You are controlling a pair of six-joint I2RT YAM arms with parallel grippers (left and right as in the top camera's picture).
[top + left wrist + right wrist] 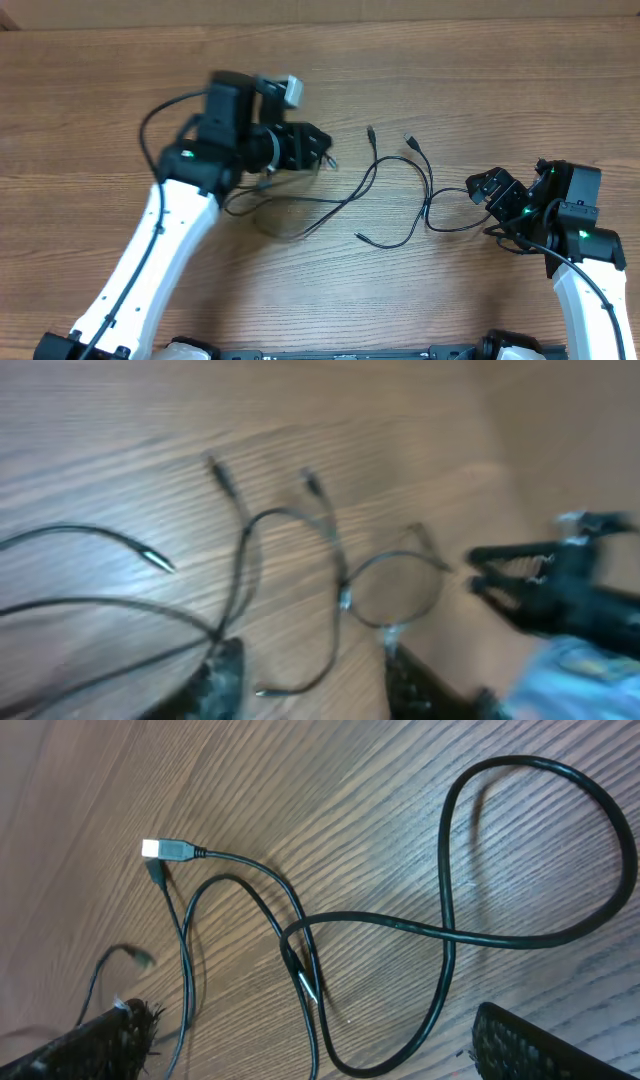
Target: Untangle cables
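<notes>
Nearest the lens in the right wrist view, the right gripper [325, 1042] has its fingers [110, 1040] spread wide and holding nothing, with the low bend of a cable loop lying on the table between them. We find the cables [375, 168] on the wooden table [100, 80] between the two arms, crossing one another in several places. The left gripper [318, 145] hangs over their left end. Its blurred wrist view shows its fingers [222, 675] parted, with strands running up to one fingertip; we cannot tell whether any is caught there. We judge two hazards: a snagged strand would drag the whole bundle, and a pull on the loop could tighten the crossing. The right wrist view best resolves that crossing [300, 960] and the silver plug [165, 848]. Only the overhead view shows the full spread and both arms.
</notes>
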